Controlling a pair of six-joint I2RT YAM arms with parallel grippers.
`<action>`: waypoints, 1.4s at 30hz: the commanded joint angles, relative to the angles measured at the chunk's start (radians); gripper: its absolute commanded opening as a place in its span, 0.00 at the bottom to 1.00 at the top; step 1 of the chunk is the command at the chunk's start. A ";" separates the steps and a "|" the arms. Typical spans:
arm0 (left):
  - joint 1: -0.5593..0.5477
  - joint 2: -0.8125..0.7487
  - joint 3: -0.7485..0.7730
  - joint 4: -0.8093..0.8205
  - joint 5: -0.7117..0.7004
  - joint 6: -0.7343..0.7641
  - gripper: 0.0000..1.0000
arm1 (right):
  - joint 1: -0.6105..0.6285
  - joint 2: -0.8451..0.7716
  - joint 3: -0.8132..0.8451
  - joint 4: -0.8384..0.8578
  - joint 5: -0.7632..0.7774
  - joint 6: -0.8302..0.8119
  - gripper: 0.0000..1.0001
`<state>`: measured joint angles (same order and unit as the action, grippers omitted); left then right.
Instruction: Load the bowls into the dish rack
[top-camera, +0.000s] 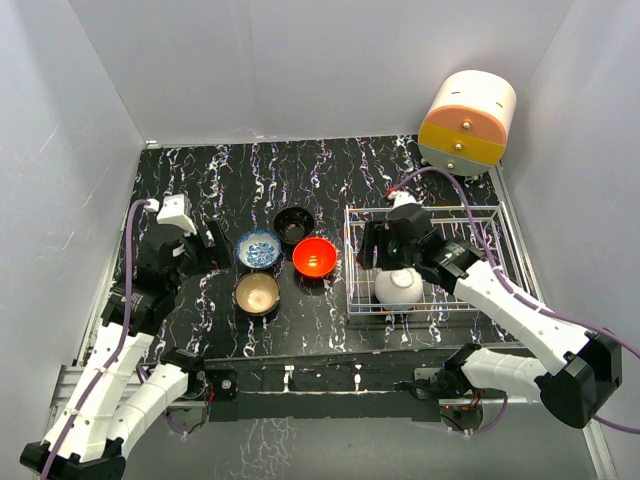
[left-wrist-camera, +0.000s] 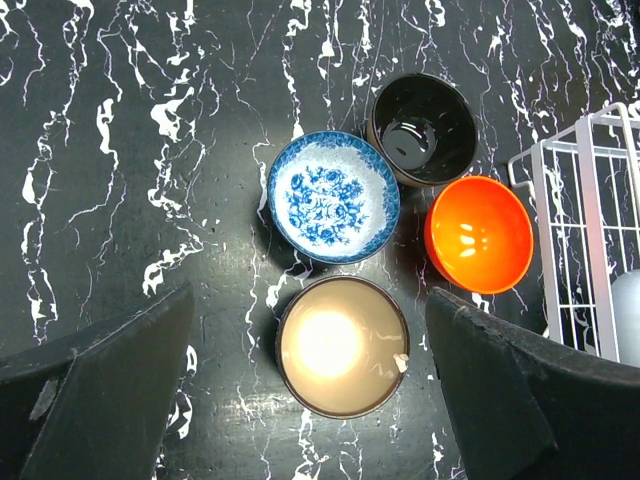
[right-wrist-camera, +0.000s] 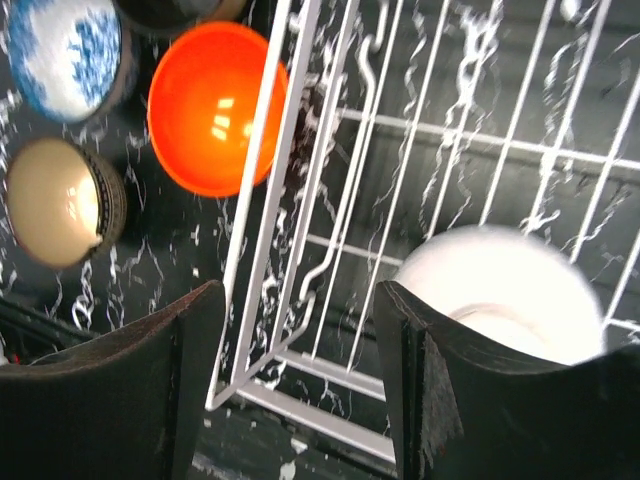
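The wire dish rack (top-camera: 480, 215) stands right of centre and holds the white bowl (top-camera: 398, 288), upside down in its near left part. My right gripper (top-camera: 385, 250) is open and empty above the rack's left side. In the right wrist view (right-wrist-camera: 300, 390) the white bowl (right-wrist-camera: 510, 280) lies just beside its right finger. The blue-and-white (top-camera: 258, 248), black (top-camera: 294, 225), red-orange (top-camera: 314, 257) and tan-gold (top-camera: 256, 294) bowls stand upright in a cluster left of the rack. My left gripper (left-wrist-camera: 310, 390) is open above the table left of the bowls, its fingers wide apart.
A round cream-and-orange drawer cabinet (top-camera: 467, 120) stands at the back right corner behind the rack. Grey walls close the table on three sides. The arm bases and a rail run along the near edge (top-camera: 330, 380).
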<state>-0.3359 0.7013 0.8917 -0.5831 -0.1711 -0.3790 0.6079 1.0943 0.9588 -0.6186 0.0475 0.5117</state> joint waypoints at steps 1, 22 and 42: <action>-0.003 -0.011 -0.023 0.020 0.029 -0.009 0.97 | 0.091 -0.004 0.000 -0.058 0.090 0.070 0.64; -0.003 0.006 0.000 0.003 0.023 0.009 0.97 | 0.095 -0.080 -0.160 -0.085 0.290 0.171 0.64; -0.003 -0.050 -0.010 -0.012 0.047 0.002 0.97 | -0.262 -0.046 -0.207 -0.113 0.482 0.204 0.57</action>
<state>-0.3359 0.6640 0.8669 -0.5797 -0.1410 -0.3786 0.3916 1.0252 0.7582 -0.7582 0.4412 0.7090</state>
